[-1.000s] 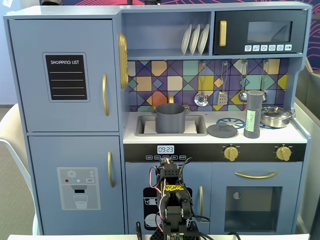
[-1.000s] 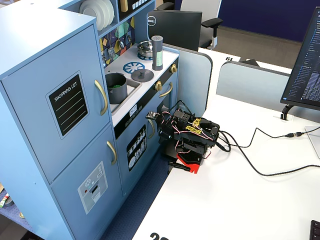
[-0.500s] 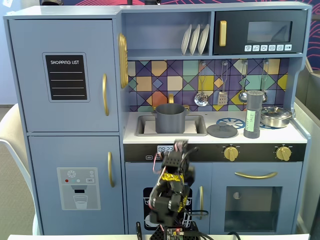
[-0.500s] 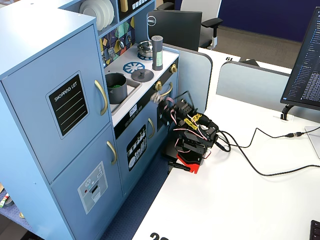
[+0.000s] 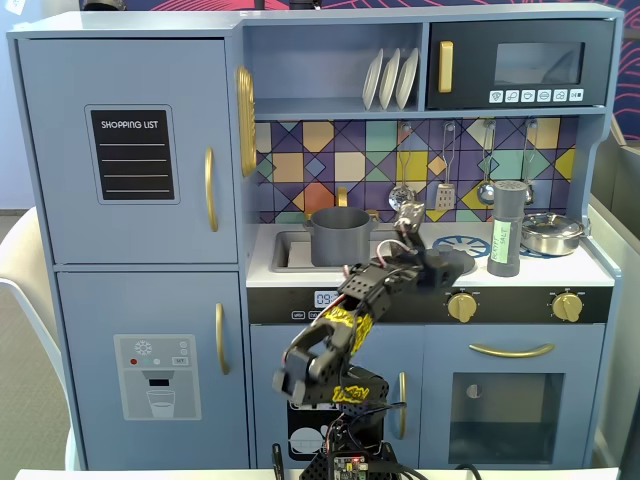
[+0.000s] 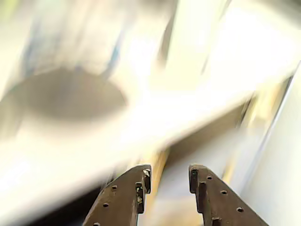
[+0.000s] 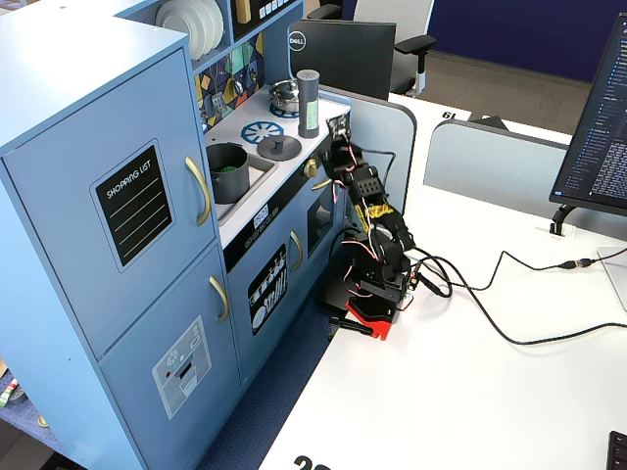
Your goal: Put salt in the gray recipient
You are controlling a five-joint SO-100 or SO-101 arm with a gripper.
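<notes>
Wrist view is showing the gripper (image 6: 169, 181) narrowly parted and empty, so the salt shaker (image 5: 507, 230) is awaiting pickup, gray pot (image 5: 340, 236) unserved.

Two sharp, evenly lit fixed views; my wrist view is smeared and blown out.

In both fixed views I get bright, soft room light with only faint shadows. The tall grey cylindrical salt shaker (image 5: 505, 229) and the dark grey metal pot (image 5: 340, 236) read crisply, and glare sits on the shiny steel bowl (image 5: 551, 233). In the wrist view I see heavy motion blur and overexposed white and yellow streaks, with one vague grey oval; only the brown perforated fingers (image 6: 126, 197) at the bottom edge stay in focus.
</notes>
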